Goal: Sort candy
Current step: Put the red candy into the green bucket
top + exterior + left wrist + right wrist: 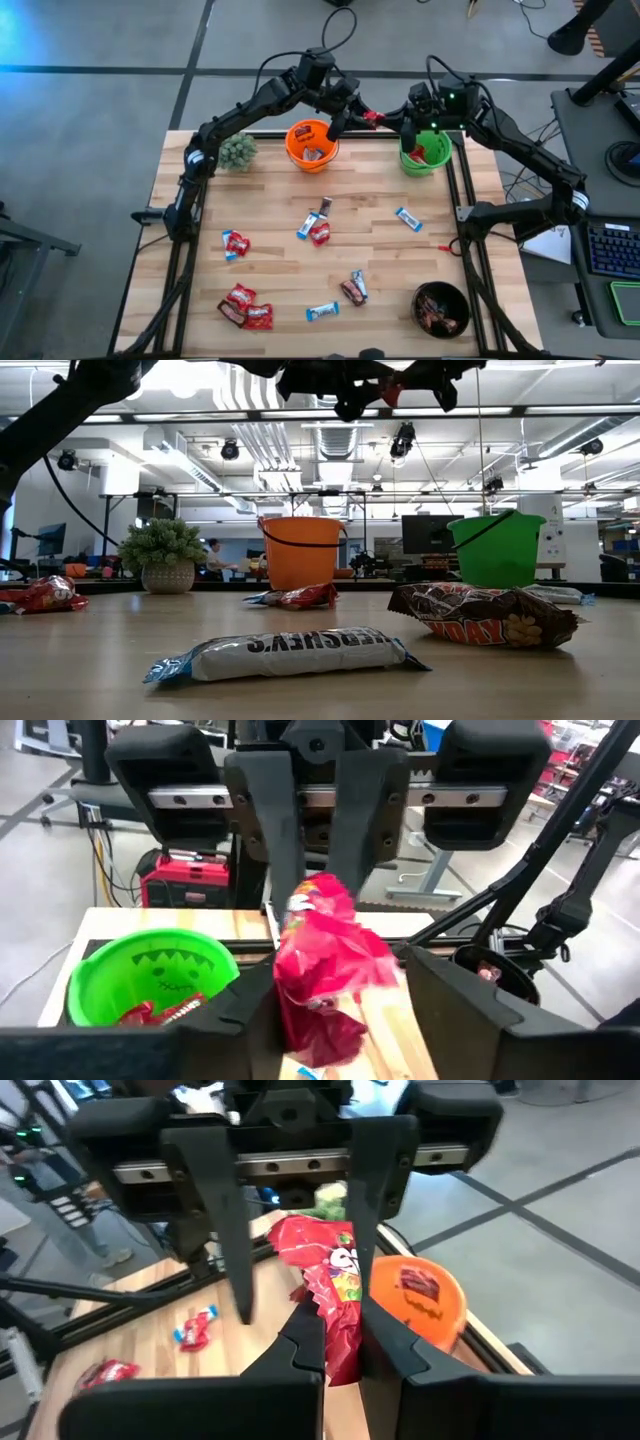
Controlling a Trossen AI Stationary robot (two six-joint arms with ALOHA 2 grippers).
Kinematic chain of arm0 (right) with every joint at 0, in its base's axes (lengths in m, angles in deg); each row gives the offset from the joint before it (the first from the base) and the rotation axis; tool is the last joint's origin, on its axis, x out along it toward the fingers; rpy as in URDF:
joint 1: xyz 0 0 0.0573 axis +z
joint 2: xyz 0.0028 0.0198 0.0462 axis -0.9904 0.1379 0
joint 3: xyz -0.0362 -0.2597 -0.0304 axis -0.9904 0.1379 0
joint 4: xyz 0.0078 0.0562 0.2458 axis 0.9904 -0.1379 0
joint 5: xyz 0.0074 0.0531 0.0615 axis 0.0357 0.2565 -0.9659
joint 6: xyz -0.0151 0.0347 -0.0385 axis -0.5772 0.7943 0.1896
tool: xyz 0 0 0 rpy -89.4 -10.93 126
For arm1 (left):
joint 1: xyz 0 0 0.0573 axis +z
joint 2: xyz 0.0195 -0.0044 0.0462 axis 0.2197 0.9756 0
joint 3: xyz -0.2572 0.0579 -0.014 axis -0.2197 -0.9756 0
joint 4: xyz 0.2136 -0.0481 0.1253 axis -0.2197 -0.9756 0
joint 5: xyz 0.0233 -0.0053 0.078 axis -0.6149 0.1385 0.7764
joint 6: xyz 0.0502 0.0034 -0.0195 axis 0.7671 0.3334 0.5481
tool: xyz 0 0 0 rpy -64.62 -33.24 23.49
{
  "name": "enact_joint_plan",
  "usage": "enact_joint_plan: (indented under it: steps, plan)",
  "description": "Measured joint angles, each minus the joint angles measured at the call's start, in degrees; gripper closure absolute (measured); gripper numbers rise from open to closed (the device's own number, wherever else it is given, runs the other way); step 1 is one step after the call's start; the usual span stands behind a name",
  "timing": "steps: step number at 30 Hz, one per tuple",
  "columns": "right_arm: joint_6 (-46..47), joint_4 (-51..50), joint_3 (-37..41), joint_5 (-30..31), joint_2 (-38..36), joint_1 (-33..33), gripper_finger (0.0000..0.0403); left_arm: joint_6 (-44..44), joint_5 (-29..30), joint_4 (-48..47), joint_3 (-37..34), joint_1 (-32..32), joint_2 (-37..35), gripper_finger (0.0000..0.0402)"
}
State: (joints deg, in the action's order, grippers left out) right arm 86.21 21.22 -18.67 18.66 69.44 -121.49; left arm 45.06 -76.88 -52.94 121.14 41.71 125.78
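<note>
A red candy packet [372, 118] hangs in the air between the orange bucket [312, 143] and the green bucket [425, 152]. My right gripper [345, 1345] is shut on it, coming from the right. My left gripper [345, 1005] faces it from the left and is open, its fingers [228, 1230] standing on either side of the packet's other end. More candy lies loose on the table: red packets [245, 305], blue-and-white bars [408, 218] and a dark brown bar [485, 615]. My right gripper pinches one end of the red packet [335, 1315] between its two fingers. The fingers come nearly level from the table's right side. The packet is lifted clear of the table and sticks out ahead of the fingers, crumpled, toward my left gripper.
The orange bucket and the green bucket at the far edge each hold some candy. A small green plant [238, 150] stands far left. A dark bowl [442, 308] with brown candy sits near right. Bare wood lies along the table's left side.
</note>
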Motion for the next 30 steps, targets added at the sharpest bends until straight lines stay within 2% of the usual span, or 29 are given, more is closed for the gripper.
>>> enact_joint_plan:
  steps: [7,14,21,27,30]
  plan:
    - [-0.48,-4.87,0.02,2.77,-1.83,-0.55,0.0385,0.50,-0.10,-6.29,0.00,0.31,-0.74,0.0203]
    - [-3.61,-19.54,-3.64,18.85,-2.42,-0.74,0.0385,6.07,-0.24,-13.49,0.13,0.33,-1.83,0.0203]
    - [-3.82,-26.97,-5.16,22.57,-2.39,-1.61,0.0385,8.06,-0.01,-19.30,0.90,0.39,-2.37,0.0203]
    - [-4.78,-39.81,-4.74,36.33,-2.38,-1.70,0.0385,16.94,0.47,-33.17,0.90,0.42,-2.91,0.0207]
    - [-3.77,-44.43,-4.18,39.36,-2.38,-1.70,0.0384,21.09,3.64,-40.30,0.87,0.42,-2.91,0.0209]
